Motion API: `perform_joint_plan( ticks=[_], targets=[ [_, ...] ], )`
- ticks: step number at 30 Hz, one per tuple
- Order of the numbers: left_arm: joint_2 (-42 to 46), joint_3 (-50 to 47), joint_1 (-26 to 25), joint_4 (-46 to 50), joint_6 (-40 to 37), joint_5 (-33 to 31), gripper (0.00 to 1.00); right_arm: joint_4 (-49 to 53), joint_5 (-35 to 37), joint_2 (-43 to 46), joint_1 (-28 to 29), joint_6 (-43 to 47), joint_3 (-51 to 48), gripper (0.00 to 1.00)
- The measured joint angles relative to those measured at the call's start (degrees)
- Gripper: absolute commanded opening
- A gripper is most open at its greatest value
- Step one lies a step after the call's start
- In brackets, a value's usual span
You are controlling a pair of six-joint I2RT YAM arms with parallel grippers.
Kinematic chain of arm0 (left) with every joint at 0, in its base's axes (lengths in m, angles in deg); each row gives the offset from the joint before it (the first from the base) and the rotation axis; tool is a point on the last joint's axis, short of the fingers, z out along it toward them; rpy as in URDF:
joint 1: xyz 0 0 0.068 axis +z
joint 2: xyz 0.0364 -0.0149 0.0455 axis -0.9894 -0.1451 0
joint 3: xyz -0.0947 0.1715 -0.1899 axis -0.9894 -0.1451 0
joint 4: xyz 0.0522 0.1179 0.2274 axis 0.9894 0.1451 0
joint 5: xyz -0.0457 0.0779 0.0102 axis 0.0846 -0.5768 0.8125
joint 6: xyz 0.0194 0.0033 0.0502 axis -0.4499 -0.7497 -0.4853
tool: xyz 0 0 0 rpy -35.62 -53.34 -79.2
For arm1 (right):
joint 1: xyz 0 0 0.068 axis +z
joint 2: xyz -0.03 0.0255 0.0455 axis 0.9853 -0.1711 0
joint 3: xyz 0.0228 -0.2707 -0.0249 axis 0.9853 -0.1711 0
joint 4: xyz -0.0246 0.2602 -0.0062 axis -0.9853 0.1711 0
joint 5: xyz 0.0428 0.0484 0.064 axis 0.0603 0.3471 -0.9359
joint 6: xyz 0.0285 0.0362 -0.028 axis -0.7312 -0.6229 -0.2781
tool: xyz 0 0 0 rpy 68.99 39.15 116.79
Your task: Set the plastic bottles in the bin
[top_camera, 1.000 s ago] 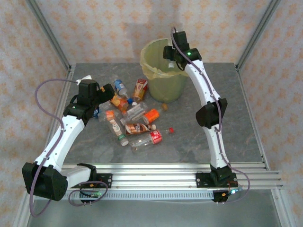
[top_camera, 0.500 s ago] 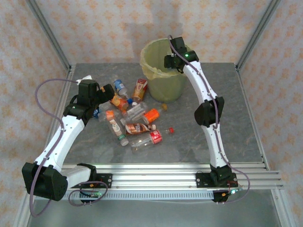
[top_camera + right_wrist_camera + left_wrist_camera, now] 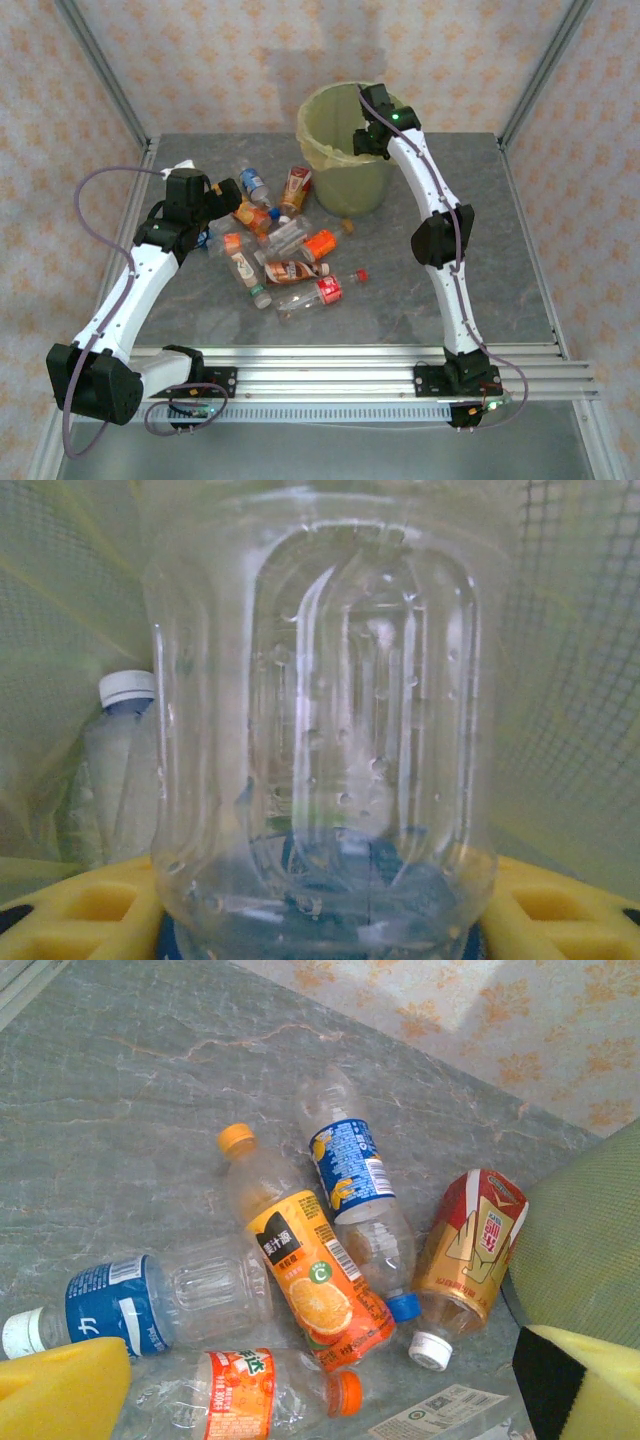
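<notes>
Bin (image 3: 350, 185): stands at the far side of the surface (image 3: 500, 260), mouth up, with a yellowish liner (image 3: 570, 630) folded over its rim. At least one white-capped bottle (image 3: 120, 770) already rests against the liner inside.
Right pincer (image 3: 367, 140): reaches down through the bin's mouth, half closed and clamped on the held bottle (image 3: 320, 730) between its yellow pads (image 3: 90, 905).
Key relation: the held bottle sits inside the rim with liner on every side. Its long axis runs straight out from the pincer and down into the bin. To my eye, letting go is all this one needs.
Left pincer (image 3: 230, 190): spread wide and holding nothing, it hovers over the left end of the heap (image 3: 292, 272).
Heap: roughly ten bottles lie flat on the surface, just left of and in front of the bin. The left arm is much the nearer.
Orange bottle (image 3: 310, 1280): lies dead ahead of the left pincer, slanting from its yellow cap at far left to near right, with a blue-label bottle (image 3: 350, 1175) touching alongside.
Hard to make out: the held bottle's gripped end is hidden low between the pads, so I cannot tell base from neck. The bin's bottom is out of sight. The heap overlaps, so the count is rough.
</notes>
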Motion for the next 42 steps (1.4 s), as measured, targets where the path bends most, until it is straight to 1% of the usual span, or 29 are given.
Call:
perform_joint_plan(
  ticks=[10, 20, 25, 36, 42],
  targets=[
    [-0.02, 0.00, 0.00, 0.00, 0.00, -0.04, 1.00, 5.75, 3.13, 0.00, 0.00, 2.08, 0.02, 0.44],
    [-0.85, 0.00, 0.00, -0.02, 0.00, -0.04, 1.00, 10.84, 8.31, 0.02, 0.00, 2.51, 0.11, 0.44],
    [-1.33, 0.00, 0.00, -0.02, 0.00, -0.02, 1.00, 13.18, 8.79, 0.20, 0.00, 2.05, 0.04, 0.47],
    [-1.88, 0.00, 0.00, -0.02, 0.00, -0.02, 1.00, 16.04, 9.01, 4.57, 0.00, -0.22, -3.19, 0.48],
    [-2.05, 0.00, 0.00, -0.02, 0.00, 0.00, 1.00, 16.02, 8.98, 8.00, 0.00, -1.16, -9.81, 0.50]
  ],
)
